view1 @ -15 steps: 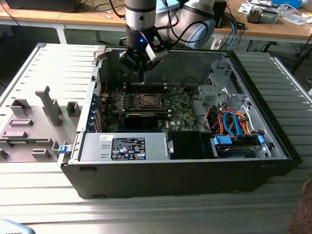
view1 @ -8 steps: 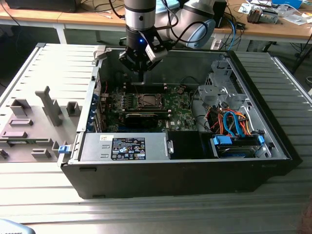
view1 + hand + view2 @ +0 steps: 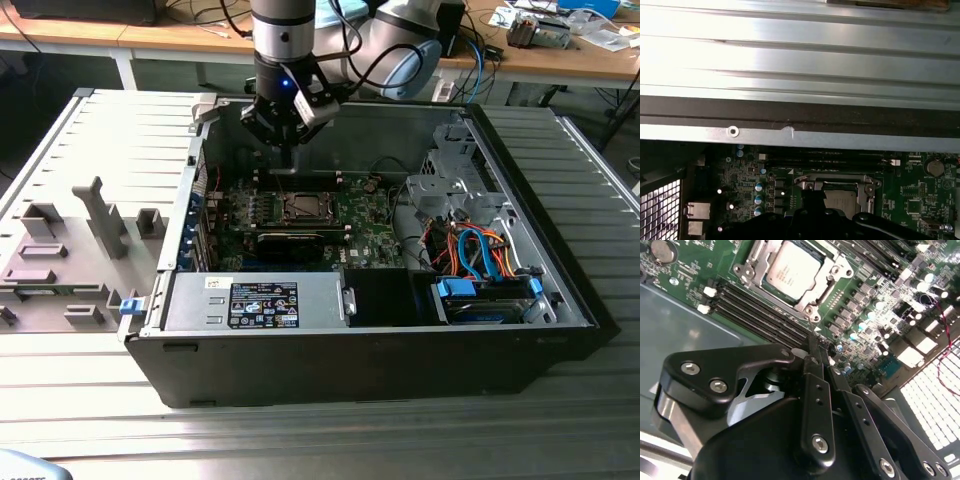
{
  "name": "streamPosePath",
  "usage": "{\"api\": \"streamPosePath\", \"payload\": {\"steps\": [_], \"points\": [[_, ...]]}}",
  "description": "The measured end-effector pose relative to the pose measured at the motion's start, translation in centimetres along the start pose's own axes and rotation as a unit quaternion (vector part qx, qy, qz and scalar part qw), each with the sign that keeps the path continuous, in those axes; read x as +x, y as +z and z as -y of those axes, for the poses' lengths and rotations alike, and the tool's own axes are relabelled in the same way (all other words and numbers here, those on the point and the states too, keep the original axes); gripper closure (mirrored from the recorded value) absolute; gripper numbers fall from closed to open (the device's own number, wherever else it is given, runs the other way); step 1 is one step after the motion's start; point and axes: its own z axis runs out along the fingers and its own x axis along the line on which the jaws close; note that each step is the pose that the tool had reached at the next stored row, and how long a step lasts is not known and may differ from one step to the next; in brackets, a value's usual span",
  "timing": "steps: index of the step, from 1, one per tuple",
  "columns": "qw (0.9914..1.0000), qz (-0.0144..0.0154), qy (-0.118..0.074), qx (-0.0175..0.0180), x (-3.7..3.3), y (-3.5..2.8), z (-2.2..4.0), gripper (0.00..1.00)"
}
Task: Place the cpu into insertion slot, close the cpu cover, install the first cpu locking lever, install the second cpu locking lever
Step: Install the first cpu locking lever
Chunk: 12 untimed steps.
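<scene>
One cpu (image 3: 790, 267) already sits in the insertion slot (image 3: 760, 277) on the green board inside the open pc case (image 3: 560, 290). Gripper (image 3: 819, 355) hangs just above it, jaws pinched closed, holding nothing.

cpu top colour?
Silvery-grey cpu, clearest in the second wrist view.

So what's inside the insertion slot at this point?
The cpu sits in the insertion slot, silvery top exposed, with the cpu cover framing it. The contacts underneath are hidden by the chip. The gripper hovers nearby.
</scene>
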Motion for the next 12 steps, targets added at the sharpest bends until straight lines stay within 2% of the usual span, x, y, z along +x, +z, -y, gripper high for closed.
{"api": "streamPosePath", "payload": {"steps": [8, 12], "points": [[1.0, 0.0009, 0.0, 0.0, 2.15, -0.03, -0.12, 0.89], [1.0, 0.0015, 0.0, 0.0001, 2.36, -0.19, -0.13, 0.89]]}}
